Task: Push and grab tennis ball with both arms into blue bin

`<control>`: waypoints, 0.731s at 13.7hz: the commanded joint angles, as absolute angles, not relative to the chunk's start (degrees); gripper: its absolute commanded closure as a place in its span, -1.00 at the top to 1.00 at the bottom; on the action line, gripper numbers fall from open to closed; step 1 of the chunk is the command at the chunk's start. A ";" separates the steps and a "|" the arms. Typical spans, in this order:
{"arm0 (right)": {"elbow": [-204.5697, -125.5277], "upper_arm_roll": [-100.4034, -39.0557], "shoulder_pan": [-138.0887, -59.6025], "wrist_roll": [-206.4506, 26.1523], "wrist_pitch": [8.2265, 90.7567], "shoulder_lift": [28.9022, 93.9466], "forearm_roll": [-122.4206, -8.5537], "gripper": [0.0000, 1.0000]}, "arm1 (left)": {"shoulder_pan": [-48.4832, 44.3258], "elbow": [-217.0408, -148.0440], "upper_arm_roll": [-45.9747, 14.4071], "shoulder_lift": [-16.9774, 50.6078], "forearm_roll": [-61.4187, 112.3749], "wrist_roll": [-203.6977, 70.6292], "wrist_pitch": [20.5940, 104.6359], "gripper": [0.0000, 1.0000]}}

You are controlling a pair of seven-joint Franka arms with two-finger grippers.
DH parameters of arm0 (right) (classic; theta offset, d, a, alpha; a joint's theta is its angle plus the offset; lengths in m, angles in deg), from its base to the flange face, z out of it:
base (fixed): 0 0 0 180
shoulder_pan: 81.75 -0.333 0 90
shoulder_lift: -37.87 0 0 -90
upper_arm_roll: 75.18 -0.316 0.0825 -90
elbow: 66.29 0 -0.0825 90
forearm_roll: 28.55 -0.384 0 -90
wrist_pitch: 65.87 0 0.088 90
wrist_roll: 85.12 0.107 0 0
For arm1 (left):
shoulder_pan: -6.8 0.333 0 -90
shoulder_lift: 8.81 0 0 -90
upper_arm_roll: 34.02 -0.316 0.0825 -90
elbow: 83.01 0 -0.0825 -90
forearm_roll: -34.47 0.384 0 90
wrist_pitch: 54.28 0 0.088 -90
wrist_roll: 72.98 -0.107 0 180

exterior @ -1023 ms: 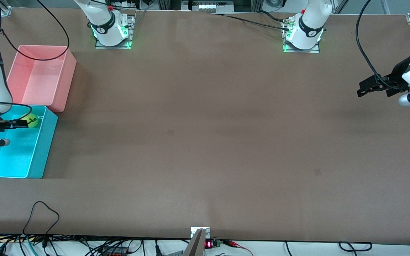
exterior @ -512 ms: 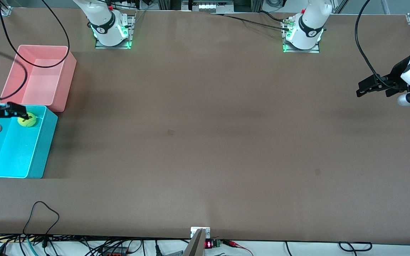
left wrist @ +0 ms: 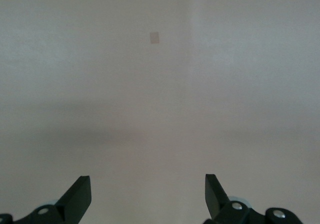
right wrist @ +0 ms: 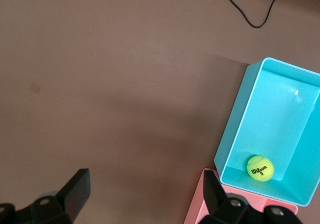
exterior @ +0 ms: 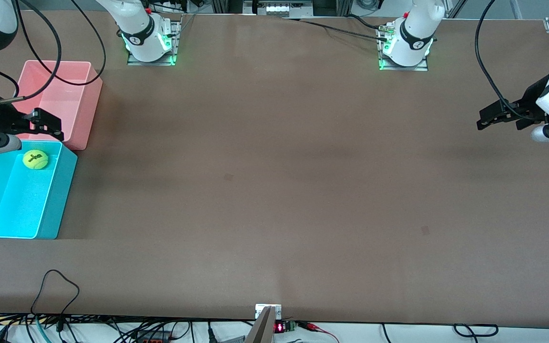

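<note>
ball: small fuzzy yellow-green tennis ball (exterior: 35,159) with dark lettering, lying loose inside the bright cyan open-top plastic bin (exterior: 60,200), in the bin's corner nearest the pink tub; middle left of the front view, lower right of the right wrist view (right wrist: 260,168)
bin: at the table's edge on the right arm's end, touching or just beside the pink rectangular plastic tub (exterior: 86,109) that sits farther from the front camera
right gripper (exterior: 45,125): black two-finger gripper, fingers spread wide and empty, up over the seam between pink tub and cyan bin, upper left of the front view
left gripper (exterior: 488,116): fingers parted, holding nothing, waiting over bare table at the right edge of the front view
task state: judged done, ball at rest in the bin
risks: low swing of the right arm clipping a bin wall and jolting the ball out; black cable (exterior: 60,62) draped over the pink tub snagging its rim and dragging it into the cyan bin
edges: bin pressed to the frame's left margin, little room outward there
open room: wide brown tabletop (exterior: 274,181) through the frame's middle, free for both arms to retreat
</note>
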State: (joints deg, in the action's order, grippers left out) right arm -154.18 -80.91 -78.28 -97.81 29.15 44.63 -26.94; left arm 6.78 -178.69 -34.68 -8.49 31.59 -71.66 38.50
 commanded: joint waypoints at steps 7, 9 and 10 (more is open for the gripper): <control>-152.25 -73.95 -86.75 -91.27 24.93 43.67 -28.20 1.00 | 6.53 -179.07 -34.55 -9.60 32.98 -72.63 38.88 1.00; -152.25 -73.33 -87.28 -89.26 24.66 43.67 -28.20 1.00 | 6.53 -179.07 -34.46 -9.51 32.98 -72.72 38.88 1.00; -152.07 -73.42 -87.20 -89.16 24.40 43.85 -28.20 1.00 | 6.44 -179.07 -34.46 -9.51 32.98 -72.72 38.88 1.00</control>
